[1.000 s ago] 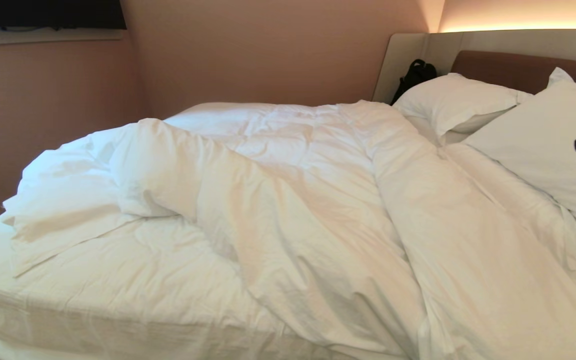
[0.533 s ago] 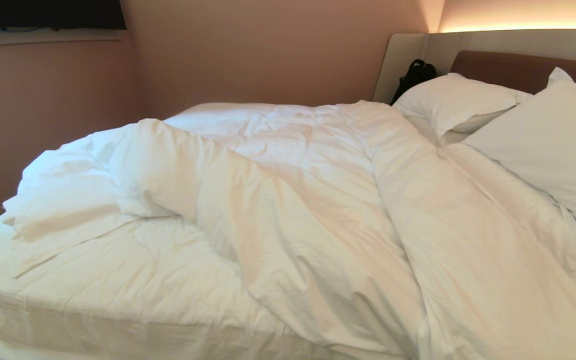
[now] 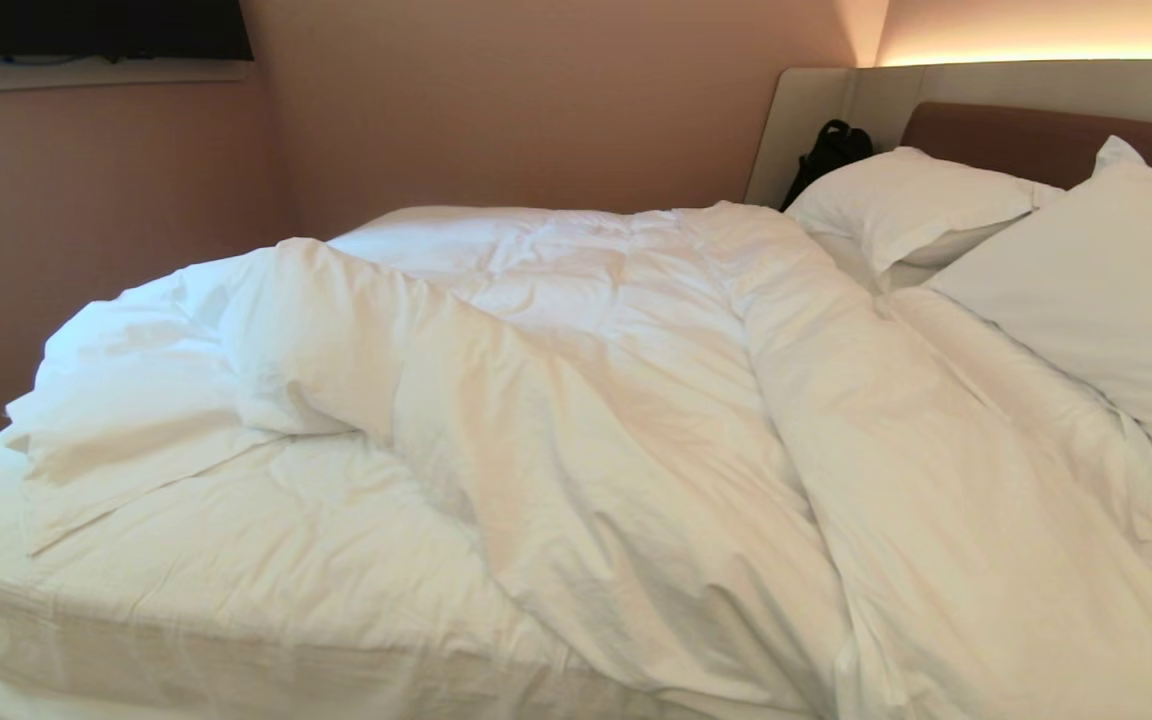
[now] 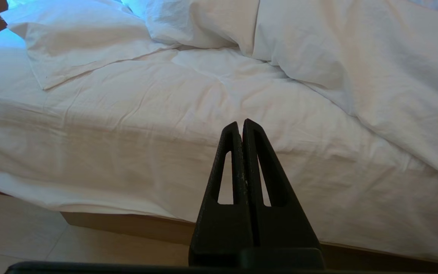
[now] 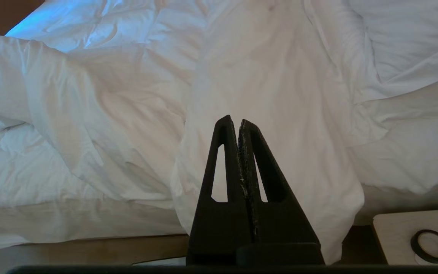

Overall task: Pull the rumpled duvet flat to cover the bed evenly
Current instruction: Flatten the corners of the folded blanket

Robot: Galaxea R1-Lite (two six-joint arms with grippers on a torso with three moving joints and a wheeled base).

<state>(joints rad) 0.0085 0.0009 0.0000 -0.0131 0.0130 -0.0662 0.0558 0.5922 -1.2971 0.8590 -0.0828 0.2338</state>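
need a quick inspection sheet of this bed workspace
surface: bed, sheet showing at the left near side
job's things: duvet rumpled, ridged, bunched; one fold hangs over the near edge
clutter: two pillows at the headboard; black bag; tape ring on a side table
grippers: left gripper shut, off the bed; right gripper shut, empty, before the hanging fold
cables: a thin one under the wall screen
surroundings: pink wall, tiled floor

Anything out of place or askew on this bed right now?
Yes. The duvet is bunched into a ridge running diagonally across the bed, with a corner folded back at the left end, so it lies rumpled and uneven. A black bag sits oddly behind the pillows.
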